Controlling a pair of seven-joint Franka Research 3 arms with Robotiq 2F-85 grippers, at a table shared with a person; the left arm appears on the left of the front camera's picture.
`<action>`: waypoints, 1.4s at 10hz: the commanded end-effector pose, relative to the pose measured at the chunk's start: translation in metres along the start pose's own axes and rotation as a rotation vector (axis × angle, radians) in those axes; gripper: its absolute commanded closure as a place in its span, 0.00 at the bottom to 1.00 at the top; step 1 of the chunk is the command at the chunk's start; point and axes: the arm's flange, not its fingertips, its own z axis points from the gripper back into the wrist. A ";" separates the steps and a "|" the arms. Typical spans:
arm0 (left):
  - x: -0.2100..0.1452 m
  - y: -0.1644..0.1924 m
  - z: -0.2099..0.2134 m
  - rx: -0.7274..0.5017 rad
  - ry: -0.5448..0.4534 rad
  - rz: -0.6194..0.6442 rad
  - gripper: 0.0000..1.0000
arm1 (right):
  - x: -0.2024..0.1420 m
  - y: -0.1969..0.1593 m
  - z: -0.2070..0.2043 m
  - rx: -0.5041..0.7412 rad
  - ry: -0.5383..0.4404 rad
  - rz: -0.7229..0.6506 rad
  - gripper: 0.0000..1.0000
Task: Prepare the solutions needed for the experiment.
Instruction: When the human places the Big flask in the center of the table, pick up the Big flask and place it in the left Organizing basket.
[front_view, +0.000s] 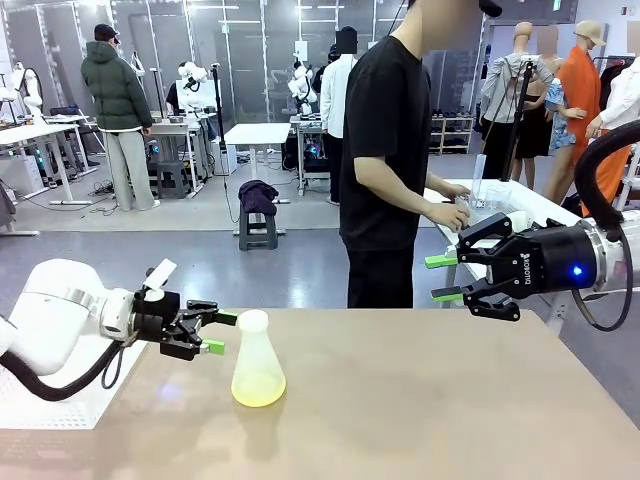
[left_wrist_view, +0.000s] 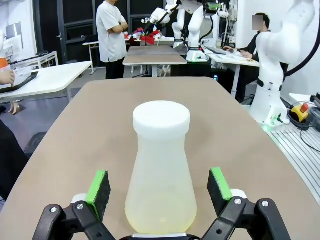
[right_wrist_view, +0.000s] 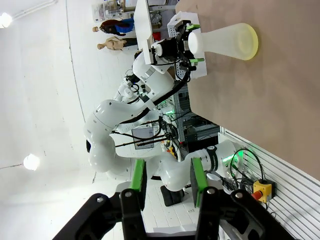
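Observation:
A translucent conical flask (front_view: 257, 360) with a white round top stands upright on the tan table (front_view: 430, 400). A shallow layer of the pale yellow-green solutions (front_view: 258, 392) lies in its bottom. My left gripper (front_view: 224, 333) is open at the flask's left side. In the left wrist view the flask (left_wrist_view: 161, 170) stands between the green pads (left_wrist_view: 98, 187), with a gap on each side. My right gripper (front_view: 441, 278) hangs above the table's far right, jaws apart and nothing between them. The right wrist view shows its fingers (right_wrist_view: 138, 180) bare and the flask (right_wrist_view: 225, 40) far off.
A person in a black shirt (front_view: 385, 150) stands past the table's far edge, hands at a white side table (front_view: 500, 205) with clear containers. A white mat (front_view: 40, 405) lies at the left of the table.

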 end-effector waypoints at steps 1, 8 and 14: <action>-0.006 0.005 -0.016 0.016 -0.028 0.000 0.00 | 0.000 0.001 -0.001 0.009 0.000 -0.008 0.54; -0.011 0.004 -0.057 0.014 -0.026 0.003 0.00 | 0.000 0.001 -0.001 0.009 0.000 -0.008 0.54; -0.012 0.009 -0.086 -0.016 -0.061 -0.005 0.00 | 0.000 0.001 -0.001 0.009 0.000 -0.008 0.54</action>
